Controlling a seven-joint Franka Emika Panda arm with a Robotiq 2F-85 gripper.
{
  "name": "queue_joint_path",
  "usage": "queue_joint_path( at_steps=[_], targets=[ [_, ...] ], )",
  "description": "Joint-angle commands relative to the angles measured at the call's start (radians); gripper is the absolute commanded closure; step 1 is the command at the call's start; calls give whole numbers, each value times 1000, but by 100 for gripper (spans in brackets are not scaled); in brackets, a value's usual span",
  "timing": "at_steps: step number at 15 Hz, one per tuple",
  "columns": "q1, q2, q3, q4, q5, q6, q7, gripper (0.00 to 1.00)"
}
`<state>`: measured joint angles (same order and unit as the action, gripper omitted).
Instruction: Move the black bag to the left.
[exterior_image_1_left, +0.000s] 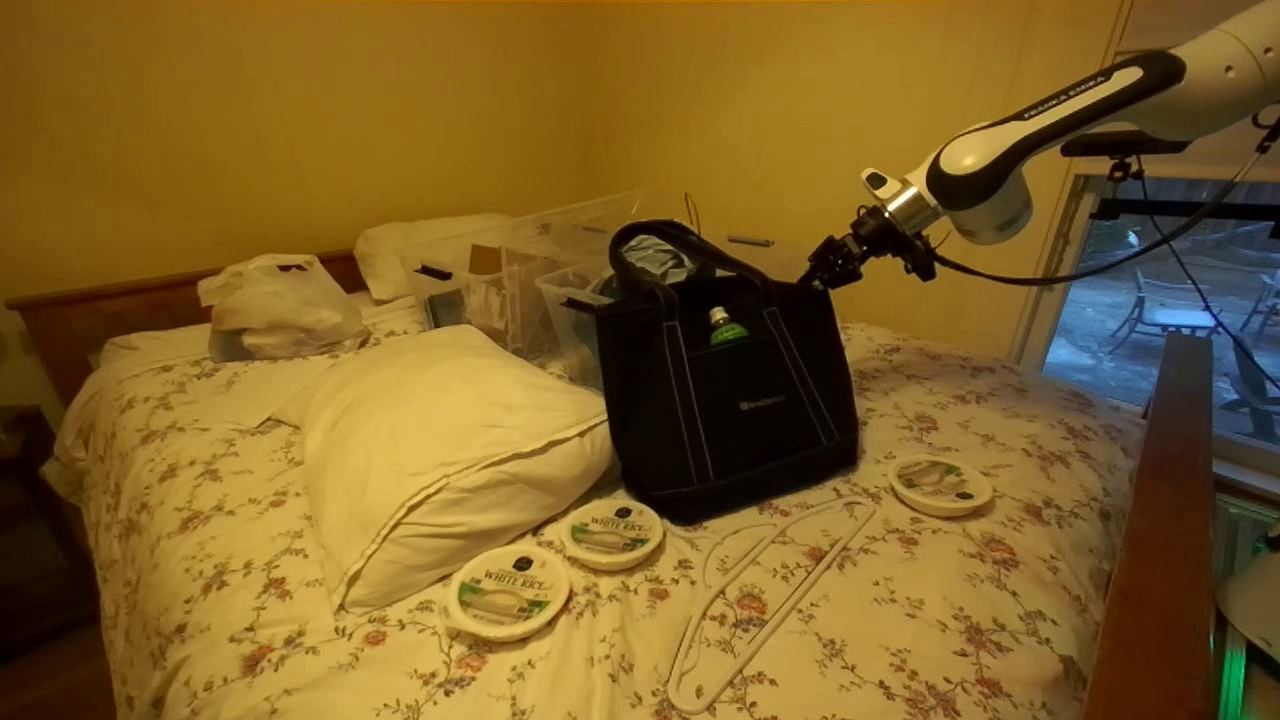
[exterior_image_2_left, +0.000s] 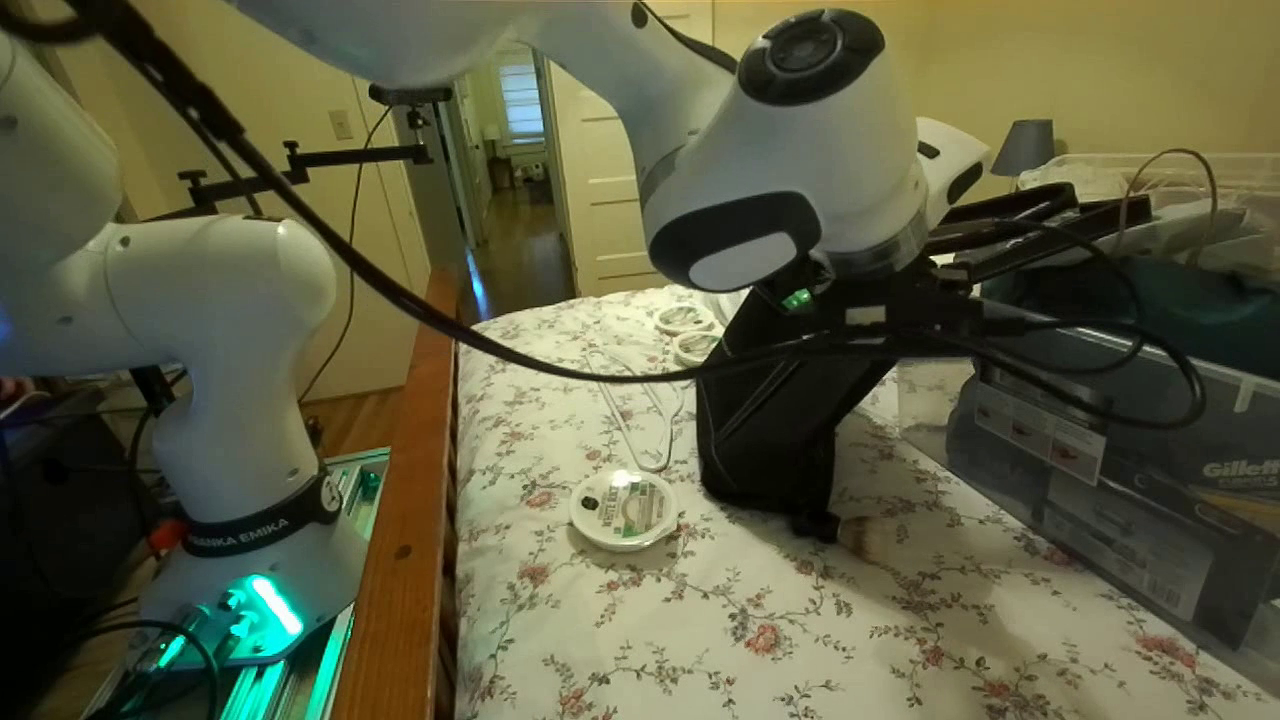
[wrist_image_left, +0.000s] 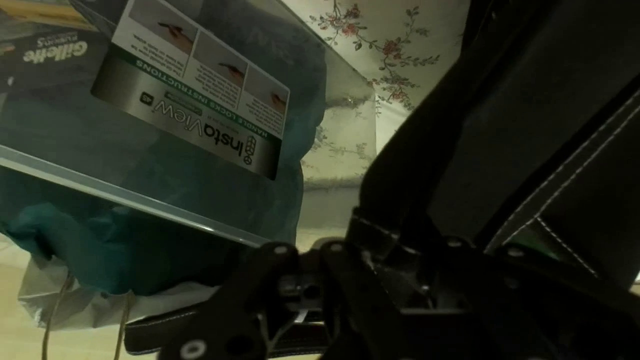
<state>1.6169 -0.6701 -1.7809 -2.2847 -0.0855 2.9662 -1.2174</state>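
Black bag (exterior_image_1_left: 735, 400) just below the gripper (exterior_image_1_left: 812, 279): likely soft, heavy-bottomed; best pinched at rim corner (exterior_image_1_left: 822, 303) there. Cannot tell gripper's state, clamped on it or apart.

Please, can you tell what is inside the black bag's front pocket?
A bottle with a white cap, green below it, peeks out of the front pocket of the black bag. The pocket covers its lower part; whether other things lie deeper cannot be seen.
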Motion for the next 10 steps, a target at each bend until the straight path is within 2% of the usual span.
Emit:
queue_joint_path(
  at_steps=[1, 3, 5, 7, 8, 9, 10],
  targets=[
    [-1, 226, 8, -41, -19, 16, 218, 100],
    [-27, 319, 40, -61, -32, 2, 296, 97],
    [-84, 416, 114, -60, -41, -51, 383, 97],
    [-159, 460, 233, -20, -37, -122, 468, 97],
    [-187, 493, 287, 3, 15, -147, 460, 97],
    [-243, 445, 377, 48, 27, -214, 491, 97],
    [-280, 426, 435, 76, 34, -259, 534, 97]
  ],
)
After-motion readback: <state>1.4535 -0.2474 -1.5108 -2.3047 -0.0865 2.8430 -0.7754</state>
